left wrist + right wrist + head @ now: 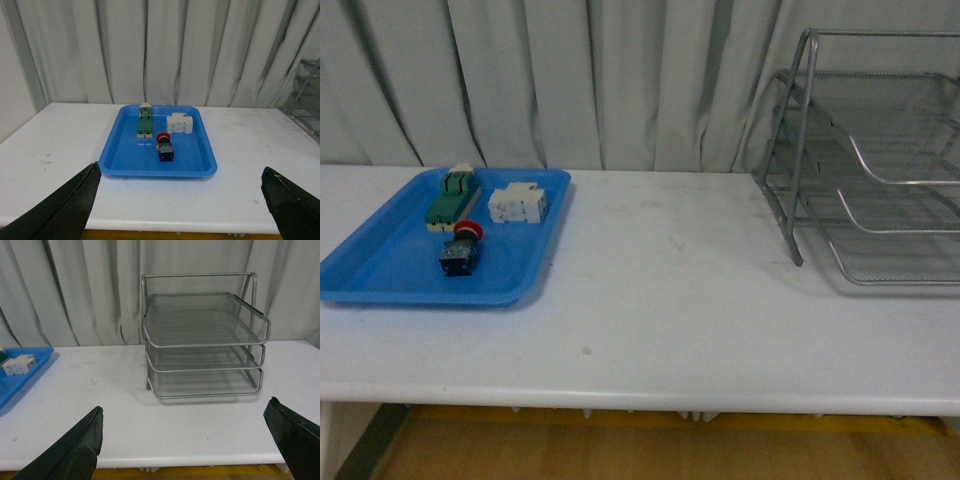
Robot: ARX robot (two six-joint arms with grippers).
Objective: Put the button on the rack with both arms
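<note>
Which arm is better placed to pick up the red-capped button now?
Left. Its wrist view faces the button in the blue tray, with the left gripper open toward it. The right gripper, also open, faces the rack and sees only the tray's corner.

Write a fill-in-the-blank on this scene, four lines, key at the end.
1. The button lies in the ____ tray.
2. The wire-mesh rack has ____ stacked tiers, all empty.
3. In the tray, the white breaker block sits beside the ____-and-cream switch block.
4. The left claw and the right claw are both ____, holding nothing.

Missing words: blue; three; green; open
</note>
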